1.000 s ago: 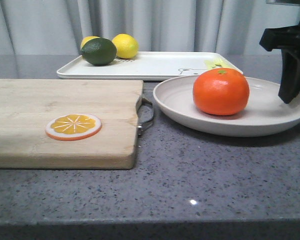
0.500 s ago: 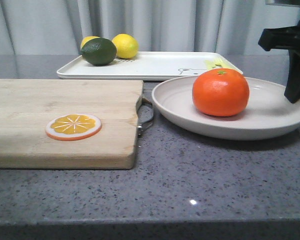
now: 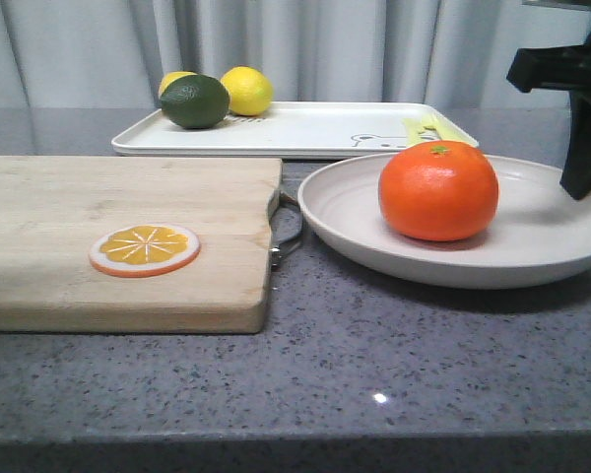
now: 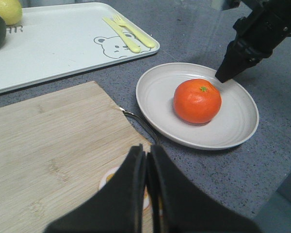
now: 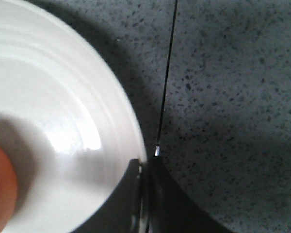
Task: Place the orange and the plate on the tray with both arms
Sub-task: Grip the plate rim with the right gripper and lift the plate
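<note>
The orange [image 3: 438,192] sits in the beige plate [image 3: 340,212] right of the cutting board. My right gripper [image 3: 581,182] is shut on the plate's right rim; the right wrist view shows its fingers [image 5: 144,167] pinching the rim of the plate [image 5: 53,121], with the orange [image 5: 0,184] blurred at the edge. The white tray [image 3: 305,128] lies behind the plate. In the left wrist view the orange [image 4: 197,100], plate [image 4: 235,124], tray [image 4: 63,43] and right gripper [image 4: 223,76] all show. My left gripper [image 4: 146,153] is shut and empty above the board.
A wooden cutting board [image 3: 79,197] with a metal handle [image 3: 288,229] lies left and bears an orange slice disc [image 3: 145,248]. Two lemons [image 3: 246,91] and a dark green fruit [image 3: 194,101] sit on the tray's far left; a yellow fork and spoon [image 4: 128,35] lie near its bear drawing.
The plate with the orange has shifted a little, its near rim lower in the front view with a wider shadow beneath. My right gripper has closed on the rim.
</note>
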You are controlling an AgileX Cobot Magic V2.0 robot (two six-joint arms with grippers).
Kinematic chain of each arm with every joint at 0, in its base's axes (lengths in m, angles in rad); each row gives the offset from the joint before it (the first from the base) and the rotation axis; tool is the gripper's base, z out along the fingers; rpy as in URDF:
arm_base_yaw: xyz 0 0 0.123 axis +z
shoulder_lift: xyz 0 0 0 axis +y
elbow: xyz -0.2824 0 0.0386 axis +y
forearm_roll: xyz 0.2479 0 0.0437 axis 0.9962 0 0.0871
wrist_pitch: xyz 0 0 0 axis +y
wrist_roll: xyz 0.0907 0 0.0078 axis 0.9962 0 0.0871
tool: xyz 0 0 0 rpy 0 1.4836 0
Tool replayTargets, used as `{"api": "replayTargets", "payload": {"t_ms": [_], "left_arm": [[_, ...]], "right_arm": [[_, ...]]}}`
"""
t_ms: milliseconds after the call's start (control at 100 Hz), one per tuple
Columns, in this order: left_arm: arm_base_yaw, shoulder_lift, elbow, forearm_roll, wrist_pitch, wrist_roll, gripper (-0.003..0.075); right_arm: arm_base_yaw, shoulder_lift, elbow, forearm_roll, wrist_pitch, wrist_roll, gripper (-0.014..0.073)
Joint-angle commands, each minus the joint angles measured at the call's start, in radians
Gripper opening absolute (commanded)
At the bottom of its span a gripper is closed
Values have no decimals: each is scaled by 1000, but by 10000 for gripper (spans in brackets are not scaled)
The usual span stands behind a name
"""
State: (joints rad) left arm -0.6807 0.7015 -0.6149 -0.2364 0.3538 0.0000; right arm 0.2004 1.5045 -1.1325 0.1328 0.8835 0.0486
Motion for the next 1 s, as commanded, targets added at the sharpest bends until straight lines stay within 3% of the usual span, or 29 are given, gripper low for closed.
{"api": "replayTargets", "payload": {"t_ms": [0,530,990], "left_arm": [[1,-5,-29,-10,-80,0,-20],[1,-5,-29,-10,-98,0,-20],[1,-5,-29,-10,-100,0,-20]], "right_arm": [[-15,-37,-74,32,17,-1,-60],[-33,102,-407,183,73,-49,-60],[-33,449,-926,267,191,-49,-58]]}}
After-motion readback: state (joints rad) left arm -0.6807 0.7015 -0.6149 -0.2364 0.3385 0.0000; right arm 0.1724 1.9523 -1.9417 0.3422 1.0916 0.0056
